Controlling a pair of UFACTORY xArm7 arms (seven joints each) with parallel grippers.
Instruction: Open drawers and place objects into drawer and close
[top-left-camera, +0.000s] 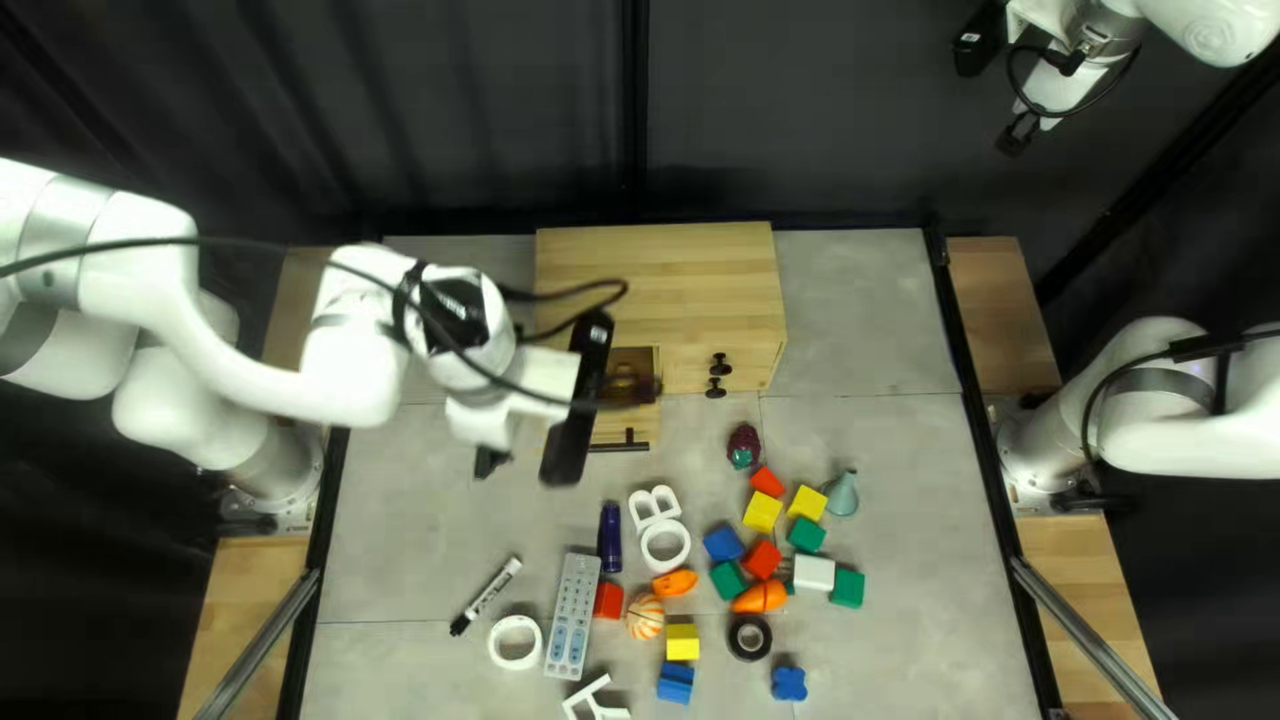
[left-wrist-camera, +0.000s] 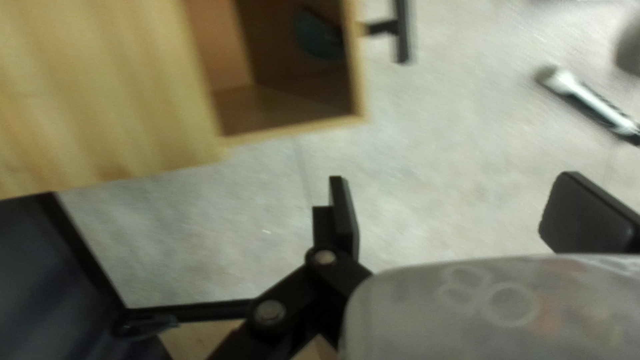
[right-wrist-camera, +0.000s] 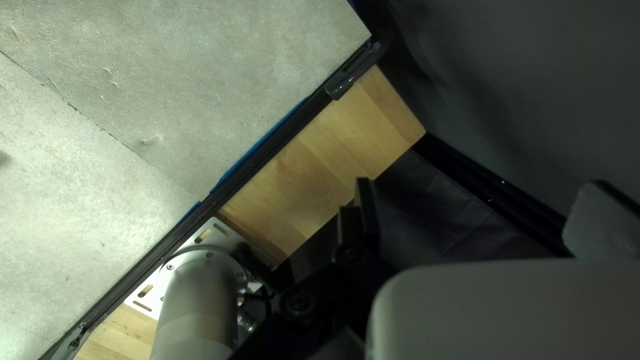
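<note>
Drawer (top-left-camera: 646, 420) stands open at the front of the wooden cabinet (top-left-camera: 680, 287), near the top left view's middle, its dark handle (top-left-camera: 620, 446) toward the near edge. A dark bluish thing (left-wrist-camera: 320, 35) lies inside, too blurred for me to name. My left gripper (top-left-camera: 526, 464) is over the table (top-left-camera: 400, 534), fingers spread wide, with the drawer ahead of them. My right gripper (top-left-camera: 1002, 91) is raised at the top right, its fingers wide apart too. Nearer the table's near edge lie a marker (top-left-camera: 488, 595), a remote (top-left-camera: 574, 616), a black ring (top-left-camera: 750, 638) and coloured blocks (top-left-camera: 762, 514).
</note>
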